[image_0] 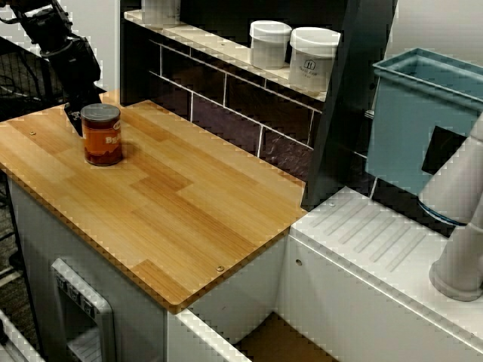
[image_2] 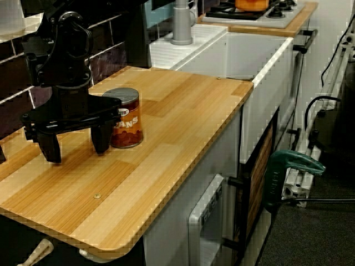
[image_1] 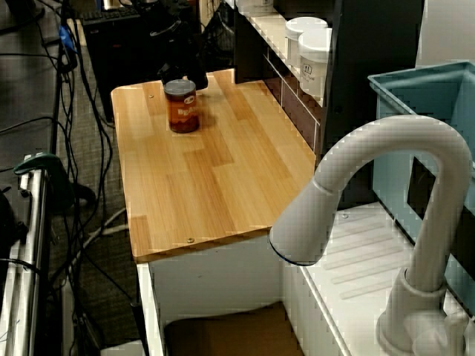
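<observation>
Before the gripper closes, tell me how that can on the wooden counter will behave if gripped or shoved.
The can looks like rigid metal, so it probably won't give when squeezed. It stands upright on the counter, so a low push likely slides it; a high one might tip it, and on its side it could roll. Its smooth label may be slippery.

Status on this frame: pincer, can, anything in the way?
Pincer open, low over wooden counter. Can upright just beside it, outside the jaws. Nothing between them.
</observation>
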Controlling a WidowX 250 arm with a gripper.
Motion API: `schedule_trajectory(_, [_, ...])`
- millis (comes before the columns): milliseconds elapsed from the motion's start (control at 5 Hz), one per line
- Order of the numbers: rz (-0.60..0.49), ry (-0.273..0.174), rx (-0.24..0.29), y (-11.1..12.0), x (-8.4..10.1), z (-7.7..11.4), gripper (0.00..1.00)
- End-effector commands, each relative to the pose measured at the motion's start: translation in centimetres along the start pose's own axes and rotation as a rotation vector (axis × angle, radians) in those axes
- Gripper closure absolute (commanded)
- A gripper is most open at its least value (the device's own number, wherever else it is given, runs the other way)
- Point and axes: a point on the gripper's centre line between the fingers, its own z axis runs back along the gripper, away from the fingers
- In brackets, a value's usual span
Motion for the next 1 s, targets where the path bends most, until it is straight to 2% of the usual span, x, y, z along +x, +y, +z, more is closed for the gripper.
schedule_trajectory(0, [-0.027,-0.014,0.011,-3.2,1.9,1.4,0.0])
schedule_trajectory(200, [-0.019,-0.028,0.02,-4.9,3.2,1.0,0.0])
schedule_trajectory(800, [-0.032,-0.038,-0.002,-9.8,5.9,0.4,0.0])
